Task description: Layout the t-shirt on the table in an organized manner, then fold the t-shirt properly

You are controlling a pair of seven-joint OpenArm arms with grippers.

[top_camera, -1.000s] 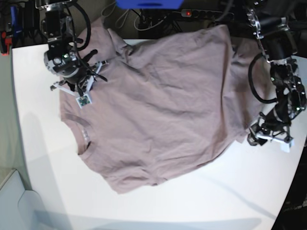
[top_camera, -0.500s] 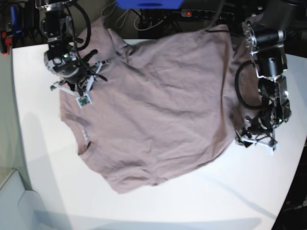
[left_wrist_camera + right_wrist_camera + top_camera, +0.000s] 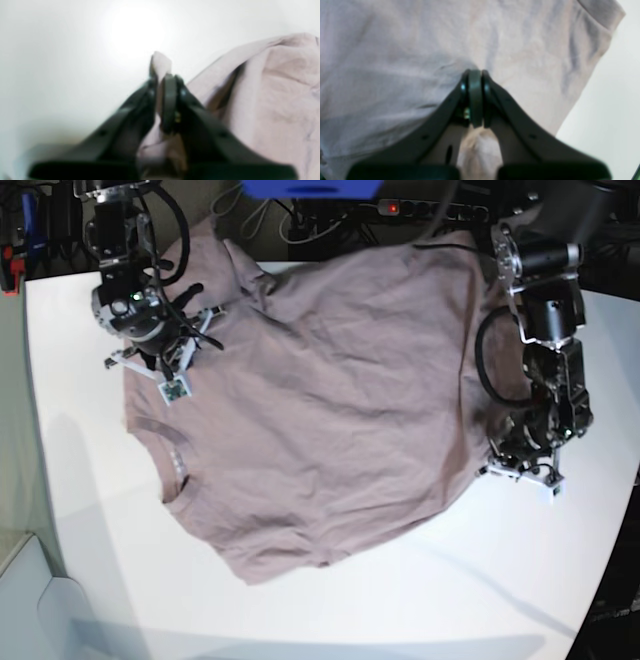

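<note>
The mauve t-shirt (image 3: 320, 400) lies spread and wrinkled on the white table (image 3: 400, 600), with its collar (image 3: 170, 455) toward the left. My right gripper (image 3: 165, 370) rests on the shirt's upper left part. In the right wrist view that gripper (image 3: 475, 75) is shut, with the t-shirt's cloth (image 3: 395, 50) bunched between its fingers. My left gripper (image 3: 505, 460) sits at the shirt's right-hand corner. In the left wrist view the left gripper (image 3: 162, 80) is shut on a fold of the t-shirt (image 3: 275, 87), and a tip of cloth pokes out past the fingertips.
A power strip (image 3: 390, 208) with a red light and loose cables lies beyond the table's far edge. A blue object (image 3: 310, 188) sits at the top. A pale box (image 3: 30, 600) stands at the lower left. The table's curved edge runs down the right side.
The left arm has moved in toward the shirt's right corner, and its gripper has closed on the cloth. The right arm and the rest of the shirt have stayed put.
</note>
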